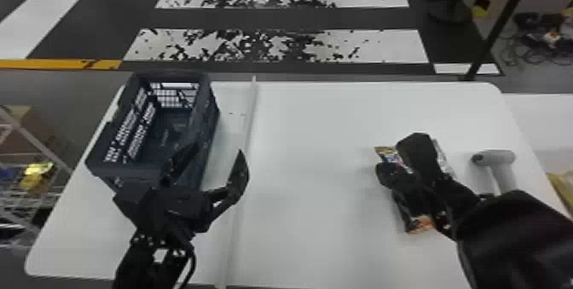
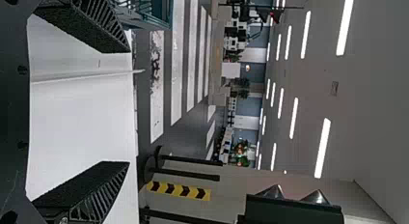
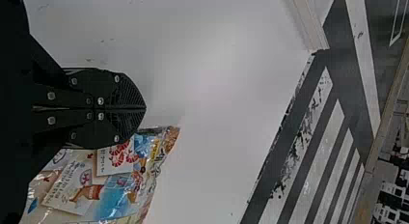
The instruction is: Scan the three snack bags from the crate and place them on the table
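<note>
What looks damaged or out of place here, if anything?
The white floor stripes beyond the table look patchy, with dark flecks breaking up their surface, as if worn. On the table, nothing seems spilled, and the crate stands upright.

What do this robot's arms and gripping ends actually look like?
Both are black. The left arm is angular, with a loose black cable; the right arm has a smooth, rounded cover. The left fingers look like wedges with ribbed sides and rough inner faces. The right fingers show ribbing and silvery screws.
</note>
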`<state>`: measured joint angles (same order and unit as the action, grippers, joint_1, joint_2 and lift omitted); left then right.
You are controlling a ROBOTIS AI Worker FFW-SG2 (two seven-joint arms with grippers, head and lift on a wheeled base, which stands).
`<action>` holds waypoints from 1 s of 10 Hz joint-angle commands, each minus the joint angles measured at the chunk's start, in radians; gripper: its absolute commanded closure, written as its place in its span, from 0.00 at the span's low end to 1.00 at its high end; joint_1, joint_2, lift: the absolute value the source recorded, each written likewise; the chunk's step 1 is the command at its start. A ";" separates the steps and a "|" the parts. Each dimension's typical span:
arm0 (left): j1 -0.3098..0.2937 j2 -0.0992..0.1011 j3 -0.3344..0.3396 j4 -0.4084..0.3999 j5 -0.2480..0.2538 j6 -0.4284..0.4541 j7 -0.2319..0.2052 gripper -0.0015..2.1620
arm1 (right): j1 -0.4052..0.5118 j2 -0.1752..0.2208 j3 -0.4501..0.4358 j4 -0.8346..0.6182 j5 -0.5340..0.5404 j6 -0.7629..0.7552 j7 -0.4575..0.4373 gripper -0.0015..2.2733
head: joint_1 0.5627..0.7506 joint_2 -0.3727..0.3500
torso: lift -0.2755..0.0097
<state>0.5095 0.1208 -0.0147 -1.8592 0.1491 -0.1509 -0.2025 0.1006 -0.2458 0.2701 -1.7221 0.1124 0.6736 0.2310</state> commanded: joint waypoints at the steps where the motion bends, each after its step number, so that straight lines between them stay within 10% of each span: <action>1: 0.000 0.000 -0.001 0.000 0.001 0.000 0.000 0.02 | -0.019 0.006 0.000 0.021 0.001 -0.002 -0.016 0.99 | 0.70 0.57 | 0.75; 5: 0.000 0.000 -0.001 0.002 0.001 0.000 0.000 0.02 | 0.013 0.006 -0.011 -0.043 -0.008 -0.002 -0.015 0.99 | 0.70 0.56 | 0.75; 7: 0.000 0.000 -0.001 0.000 0.001 0.000 0.000 0.02 | 0.073 0.006 -0.060 -0.200 -0.045 0.031 -0.016 0.84 | 0.70 0.57 | 0.75; 9: 0.001 0.000 -0.001 -0.002 0.001 0.000 0.000 0.02 | 0.131 0.006 -0.135 -0.350 -0.068 0.120 -0.013 0.17 | 0.70 0.57 | 0.75; 10: 0.000 0.000 -0.002 -0.002 0.001 0.000 0.000 0.02 | 0.154 0.006 -0.175 -0.413 -0.072 0.188 -0.013 0.01 | 0.70 0.55 | 0.75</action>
<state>0.5105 0.1212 -0.0160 -1.8607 0.1502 -0.1510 -0.2025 0.2392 -0.2392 0.1208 -2.0940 0.0428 0.8221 0.2179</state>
